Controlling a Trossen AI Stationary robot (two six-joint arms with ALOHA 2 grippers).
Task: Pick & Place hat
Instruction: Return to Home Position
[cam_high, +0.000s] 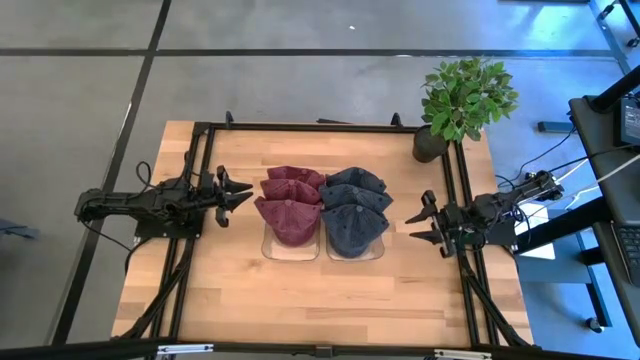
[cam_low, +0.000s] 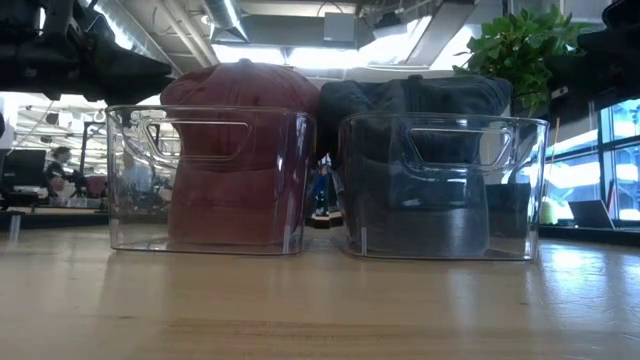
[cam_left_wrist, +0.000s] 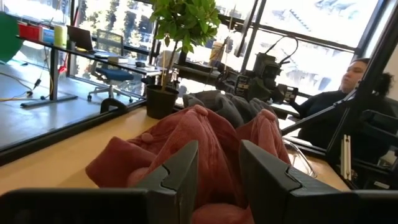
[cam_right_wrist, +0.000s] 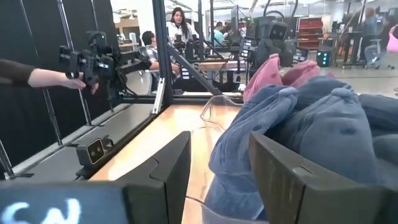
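Observation:
Several dark red hats (cam_high: 290, 205) are stacked in a clear bin (cam_low: 130, 180) left of centre. Several grey-blue hats (cam_high: 356, 210) fill a second clear bin (cam_low: 520, 190) right beside it. Both stacks rise above the bin rims. My left gripper (cam_high: 238, 195) hovers just left of the red stack, open, level with the hats, which fill the left wrist view (cam_left_wrist: 205, 140) beyond the fingers (cam_left_wrist: 177, 180). My right gripper (cam_high: 418, 222) is open too, a short way right of the grey-blue hats (cam_right_wrist: 311, 124).
A potted plant (cam_high: 462, 100) stands at the table's far right corner. Black frame rails (cam_high: 195, 150) run along the table's left, far and right sides. Bare wood (cam_high: 320, 300) lies between the bins and the near edge. People show in the room beyond.

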